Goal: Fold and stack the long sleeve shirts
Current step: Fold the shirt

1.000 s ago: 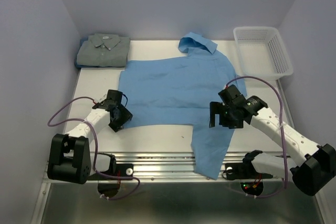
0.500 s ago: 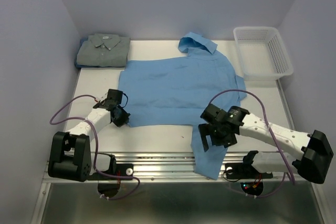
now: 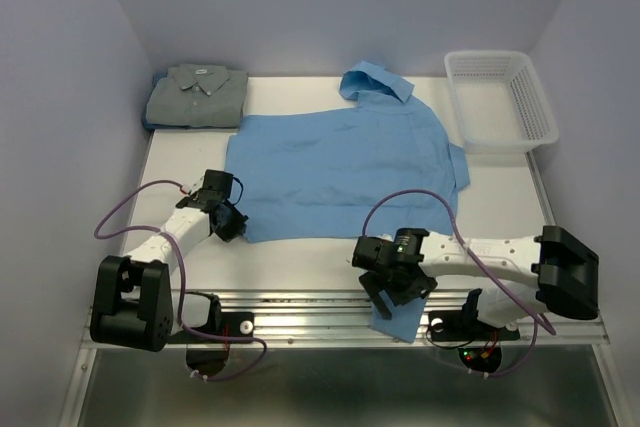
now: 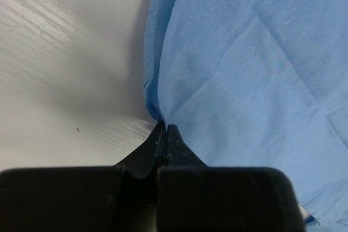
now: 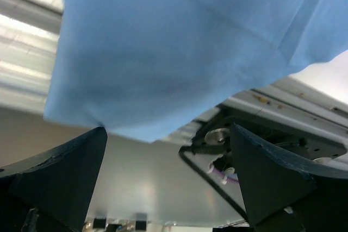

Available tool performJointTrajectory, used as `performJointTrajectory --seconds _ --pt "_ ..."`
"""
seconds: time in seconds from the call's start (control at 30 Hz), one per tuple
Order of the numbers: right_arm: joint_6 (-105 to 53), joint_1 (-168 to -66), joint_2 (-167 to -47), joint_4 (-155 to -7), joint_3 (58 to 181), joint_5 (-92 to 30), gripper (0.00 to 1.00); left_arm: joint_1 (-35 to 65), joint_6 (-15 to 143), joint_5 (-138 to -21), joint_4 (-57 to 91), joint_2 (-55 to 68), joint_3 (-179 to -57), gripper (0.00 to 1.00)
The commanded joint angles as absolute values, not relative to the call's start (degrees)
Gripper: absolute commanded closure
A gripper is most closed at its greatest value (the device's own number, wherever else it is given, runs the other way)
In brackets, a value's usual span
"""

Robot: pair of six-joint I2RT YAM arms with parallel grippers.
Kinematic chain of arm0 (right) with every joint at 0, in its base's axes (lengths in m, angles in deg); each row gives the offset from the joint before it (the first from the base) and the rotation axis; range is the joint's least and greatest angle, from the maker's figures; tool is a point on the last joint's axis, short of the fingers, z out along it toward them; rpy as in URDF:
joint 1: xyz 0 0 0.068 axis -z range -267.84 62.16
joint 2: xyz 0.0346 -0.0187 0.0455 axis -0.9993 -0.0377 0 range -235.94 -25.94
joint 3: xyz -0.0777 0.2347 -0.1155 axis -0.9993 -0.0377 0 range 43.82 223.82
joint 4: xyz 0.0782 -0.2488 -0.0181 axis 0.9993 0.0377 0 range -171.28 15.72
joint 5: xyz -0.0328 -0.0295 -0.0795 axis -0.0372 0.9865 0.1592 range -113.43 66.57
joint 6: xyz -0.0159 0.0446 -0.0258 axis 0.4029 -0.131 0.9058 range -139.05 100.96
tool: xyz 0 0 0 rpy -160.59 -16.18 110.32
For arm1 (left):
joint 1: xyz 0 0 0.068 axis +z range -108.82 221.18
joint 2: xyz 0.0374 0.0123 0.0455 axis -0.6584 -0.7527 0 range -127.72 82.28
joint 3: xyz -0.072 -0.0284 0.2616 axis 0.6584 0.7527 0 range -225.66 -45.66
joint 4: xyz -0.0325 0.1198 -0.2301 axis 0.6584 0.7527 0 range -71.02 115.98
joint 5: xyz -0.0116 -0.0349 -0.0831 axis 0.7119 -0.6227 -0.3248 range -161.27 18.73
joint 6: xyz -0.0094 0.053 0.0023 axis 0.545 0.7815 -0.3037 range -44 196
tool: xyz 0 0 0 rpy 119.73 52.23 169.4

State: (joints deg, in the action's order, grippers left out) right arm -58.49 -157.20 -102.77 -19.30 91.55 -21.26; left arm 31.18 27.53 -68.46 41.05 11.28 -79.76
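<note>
Two arms work on one shirt, and the right one is nearer to the part that matters. At the lower centre of the top view the right gripper [image 3: 388, 292] hovers over the sleeve [image 3: 397, 327] of the blue shirt [image 3: 340, 157], its jaws spread wide and gripping nothing. The right wrist view shows the same: both fingers [image 5: 60, 177] stand far apart, and the sleeve end fills the upper part of that frame, hanging past the edge of the table [image 3: 300, 257].

The sleeve's long axis runs from the shoulder at the centre right down to the bottom of the top view, where its end hangs over the near edge. So the sleeve lies directly under the right gripper. I judge that this arm must take it near the end and carry it up the frame, onto the shirt body.

A little higher, at the lower left, the left gripper [image 3: 230, 222] is closed on the corner of the shirt's hem. The left wrist view shows the fingertips [image 4: 155, 145] pinching the cloth edge. This grip probably anchors the body.

The blue shirt lies spread in the centre, with the collar toward the right. Beyond it, at the upper left, the grey-green shirt [image 3: 197, 95] rests folded, and a basket [image 3: 488, 55] stands at the upper right.
</note>
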Motion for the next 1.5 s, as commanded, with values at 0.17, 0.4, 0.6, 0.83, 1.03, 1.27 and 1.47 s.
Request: performJointTrajectory --seconds 0.17,0.4,0.6,0.83,1.03,1.27,1.47 --pt "-56.84 -157.45 -109.43 -29.94 89.0 -14.91 0.17 31.24 28.45 -67.32 43.68 15.13 -80.02 1.0" --pt "-54.64 -154.56 -110.31 -37.24 84.52 -17.29 0.42 31.33 28.54 -66.96 44.38 17.5 -79.58 1.0" --pt "-54.11 -151.92 -109.96 -41.55 81.44 -20.09 0.59 31.33 28.45 -66.7 44.12 18.12 -79.76 1.0" --pt "-55.17 -151.39 -109.7 -41.29 81.35 -19.39 0.99 31.33 28.45 -65.73 45.0 19.52 -80.9 1.0" --pt "-57.54 -151.39 -107.24 -33.21 88.09 -15.18 0.99 31.25 28.36 -66.17 45.26 20.32 -81.25 1.0" --pt "-58.25 -143.85 -103.9 -17.12 102.52 -2.18 0.99 31.25 27.66 -67.75 44.21 20.67 -82.48 1.0" --pt "-45.87 -132.94 -104.33 -21.59 112.98 1.88 0.99 31.42 27.75 -67.84 42.72 18.74 -85.64 1.0"
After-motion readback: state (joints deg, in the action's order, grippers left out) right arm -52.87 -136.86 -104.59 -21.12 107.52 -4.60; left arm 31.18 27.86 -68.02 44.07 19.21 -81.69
